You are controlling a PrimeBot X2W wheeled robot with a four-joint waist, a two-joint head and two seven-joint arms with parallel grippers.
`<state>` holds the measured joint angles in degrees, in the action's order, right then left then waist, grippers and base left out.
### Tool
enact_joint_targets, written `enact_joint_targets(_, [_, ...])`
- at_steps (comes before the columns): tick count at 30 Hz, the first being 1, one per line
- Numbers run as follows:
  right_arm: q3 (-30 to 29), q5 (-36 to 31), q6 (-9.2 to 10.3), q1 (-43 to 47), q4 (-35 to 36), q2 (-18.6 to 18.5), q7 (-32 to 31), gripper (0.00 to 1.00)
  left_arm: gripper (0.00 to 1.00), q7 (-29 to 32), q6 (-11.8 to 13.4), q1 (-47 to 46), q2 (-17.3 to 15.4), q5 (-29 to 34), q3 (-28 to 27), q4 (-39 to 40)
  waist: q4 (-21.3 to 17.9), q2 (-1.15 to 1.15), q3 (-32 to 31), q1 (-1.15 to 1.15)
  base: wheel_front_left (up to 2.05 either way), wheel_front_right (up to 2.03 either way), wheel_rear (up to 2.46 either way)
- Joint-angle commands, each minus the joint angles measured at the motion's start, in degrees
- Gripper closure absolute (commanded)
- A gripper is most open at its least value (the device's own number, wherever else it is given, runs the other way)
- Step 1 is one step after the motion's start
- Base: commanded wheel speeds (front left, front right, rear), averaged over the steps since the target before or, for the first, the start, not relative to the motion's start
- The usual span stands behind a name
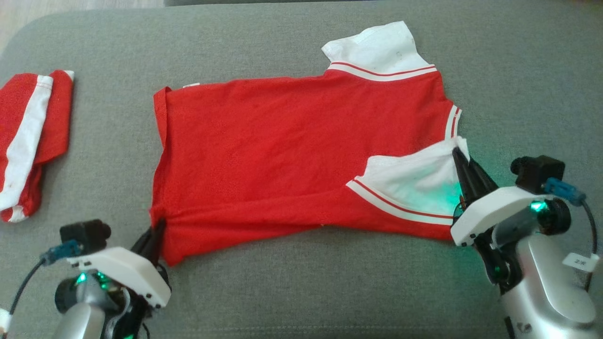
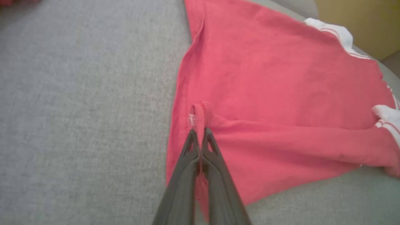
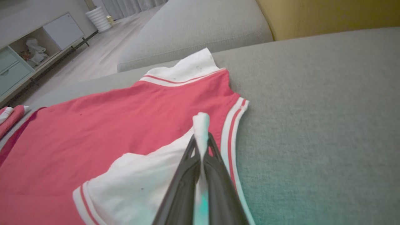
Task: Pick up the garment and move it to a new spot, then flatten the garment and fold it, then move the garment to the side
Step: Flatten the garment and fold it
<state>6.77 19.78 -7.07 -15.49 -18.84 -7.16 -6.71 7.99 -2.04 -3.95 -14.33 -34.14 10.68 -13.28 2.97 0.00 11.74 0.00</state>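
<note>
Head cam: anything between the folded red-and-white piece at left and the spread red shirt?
Nothing: bare grey cushion separates the folded piece from the red shirt, shown in the head view.

A grey cushion (image 1: pixel 301 292) carries a red shirt (image 1: pixel 292 155) spread flat at its centre, white sleeves (image 1: pixel 377 47) at 1 and 4 o'clock. A folded red-and-white cloth (image 1: pixel 28 141) lies at 9 o'clock, well apart.

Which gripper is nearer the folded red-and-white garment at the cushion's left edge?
Left. The left gripper, shut on the red shirt at its hem corner, lies just right of the folded garment. The right gripper pinches the white sleeve, across the whole shirt.
</note>
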Motion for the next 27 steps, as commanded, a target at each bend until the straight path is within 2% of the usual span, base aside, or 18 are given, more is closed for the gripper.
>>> enact_joint_targets(1, [1.22,0.78,-0.42,-2.13,-0.58,-0.52,1.02,1.00,1.00,-0.44,-0.34,-2.84,-0.99,-0.43,-1.78,-0.17,-0.08,0.00,0.09,0.00,0.00,0.00,0.00])
enact_joint_targets(3, [1.15,0.88,-0.42,-2.49,-2.00,-0.40,1.28,1.00,1.00,-0.59,-0.66,-2.93,-0.83,-0.63,-1.61,-1.08,-0.14,0.00,0.11,0.00,0.00,0.00,0.00])
enact_joint_targets(4, [1.01,1.02,-0.42,-2.87,-3.12,-0.23,1.88,0.56,0.67,-0.97,-0.85,-3.03,-0.70,-0.73,-1.56,-1.78,-0.16,0.00,0.20,0.00,0.00,0.00,0.00])
enact_joint_targets(5, [0.95,1.16,-0.42,-3.23,-3.90,-0.06,2.87,0.00,0.00,-1.80,-0.85,-3.19,-0.68,-0.43,-1.56,-2.31,-0.13,0.00,0.26,0.00,0.00,0.00,0.00])
enact_joint_targets(11, [0.68,0.46,-0.42,-3.17,-4.38,0.55,10.43,0.00,0.00,-10.18,-0.31,-2.89,0.62,1.17,-2.47,-2.33,0.14,0.00,0.05,0.00,0.00,0.00,0.00])
enact_joint_targets(16, [-0.82,-5.16,-0.42,1.01,2.71,0.94,16.96,0.00,0.00,-19.44,2.82,-0.65,1.68,5.83,-2.61,1.77,0.33,0.00,-1.65,0.00,0.00,0.00,0.00])
enact_joint_targets(21, [-2.95,-10.20,-0.42,7.66,10.65,2.28,16.65,0.00,0.00,-22.46,5.73,1.84,1.70,11.64,-2.42,7.31,0.12,0.00,-3.65,0.00,0.00,0.00,0.00])
enact_joint_targets(27, [-3.91,-12.58,-0.42,15.80,19.03,3.67,13.63,0.00,0.00,-22.92,6.83,5.55,1.92,16.34,-1.15,12.73,-0.36,0.00,-5.29,0.00,0.00,0.00,0.00])
